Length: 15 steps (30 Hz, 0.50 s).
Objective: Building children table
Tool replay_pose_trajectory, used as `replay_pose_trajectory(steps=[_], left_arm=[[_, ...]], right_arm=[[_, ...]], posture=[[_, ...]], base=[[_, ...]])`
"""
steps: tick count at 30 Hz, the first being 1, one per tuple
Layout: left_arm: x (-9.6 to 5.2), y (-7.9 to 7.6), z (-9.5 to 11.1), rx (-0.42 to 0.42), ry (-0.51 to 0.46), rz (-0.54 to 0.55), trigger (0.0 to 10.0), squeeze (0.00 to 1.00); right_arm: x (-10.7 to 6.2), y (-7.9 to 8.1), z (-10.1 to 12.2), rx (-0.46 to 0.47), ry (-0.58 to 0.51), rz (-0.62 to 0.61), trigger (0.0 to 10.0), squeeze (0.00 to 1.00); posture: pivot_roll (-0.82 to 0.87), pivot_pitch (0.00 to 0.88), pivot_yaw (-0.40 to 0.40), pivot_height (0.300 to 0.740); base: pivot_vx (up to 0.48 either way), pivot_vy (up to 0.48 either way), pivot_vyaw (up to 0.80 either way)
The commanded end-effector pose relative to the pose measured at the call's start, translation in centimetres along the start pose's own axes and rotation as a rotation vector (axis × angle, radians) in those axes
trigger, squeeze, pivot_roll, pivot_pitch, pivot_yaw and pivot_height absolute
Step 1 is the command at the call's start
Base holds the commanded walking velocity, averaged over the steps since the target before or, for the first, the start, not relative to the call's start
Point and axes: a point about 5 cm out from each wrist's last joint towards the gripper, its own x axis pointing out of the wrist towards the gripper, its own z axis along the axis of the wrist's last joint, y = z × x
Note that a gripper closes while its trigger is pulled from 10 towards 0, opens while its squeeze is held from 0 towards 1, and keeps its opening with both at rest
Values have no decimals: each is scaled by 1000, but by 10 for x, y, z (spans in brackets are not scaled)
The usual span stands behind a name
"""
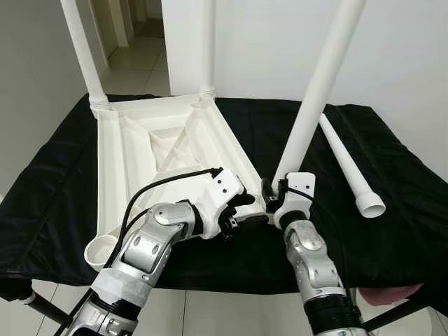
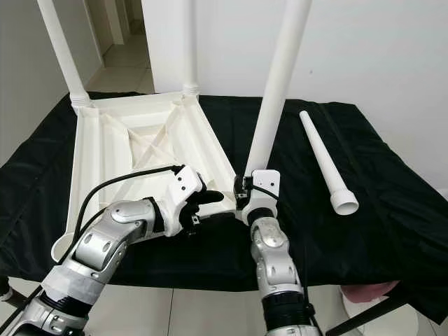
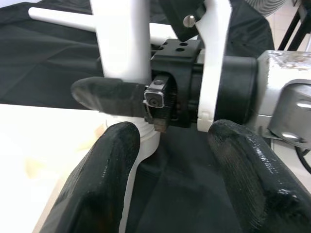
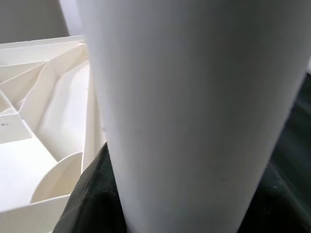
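The white plastic tabletop (image 1: 161,150) lies upside down on a surface covered with a black cloth (image 1: 392,175). Two white legs already stand in its far corner sockets: the far-left leg (image 1: 82,49) and the far-right leg (image 1: 208,42).

The right pincer (image 1: 269,199) is closed on the lower end of a third leg (image 1: 318,84), which rises tilted up and to the right of the pincer. The foot of this leg sits at the near-right corner socket of the tabletop, directly beside the right pincer. In the right wrist view the leg (image 4: 194,111) lies close before the camera, with the ribbed underside of the tabletop (image 4: 43,121) to one side and black cloth beyond.

The left pincer (image 1: 245,210) is positioned just to the left of the right pincer, at the same near-right corner. Its fingers (image 3: 102,184) stand apart at a moderate width and grip nothing. In the left wrist view one finger of the right pincer (image 3: 109,97) crosses in front of the held leg (image 3: 121,39), and the threaded collar of the corner socket (image 3: 146,138) shows just beneath it, between the left pincer's fingers.

A fourth leg (image 1: 350,168) lies loose on the cloth to the right of the right pincer, well apart from it, with its wide open end toward the near edge of the surface. The near-left corner socket (image 1: 100,250) of the tabletop, left of the left arm, holds no leg.
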Motion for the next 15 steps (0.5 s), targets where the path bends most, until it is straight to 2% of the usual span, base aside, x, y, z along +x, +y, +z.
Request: replay_pose_trajectory(steps=[1, 4, 5, 15], left_arm=[[2, 0, -4, -6, 7, 25, 10000, 0], [2, -1, -4, -5, 7, 21, 10000, 0], [2, -1, -4, -4, 9, 21, 10000, 0], [2, -1, -4, -6, 7, 25, 10000, 0]], right_arm=[[-8, -6, -24, 24, 118, -73, 10000, 0], [-10, 1, -18, 55, 92, -47, 10000, 0], [-9, -1, -12, 64, 63, -49, 10000, 1000], [-7, -5, 0, 86, 6, -7, 10000, 1000]], posture=[[28, 9, 2, 740], [28, 9, 2, 740], [27, 7, 0, 740], [30, 8, -4, 740]], base=[[0, 0, 0], [0, 0, 0], [0, 0, 0], [0, 0, 0]])
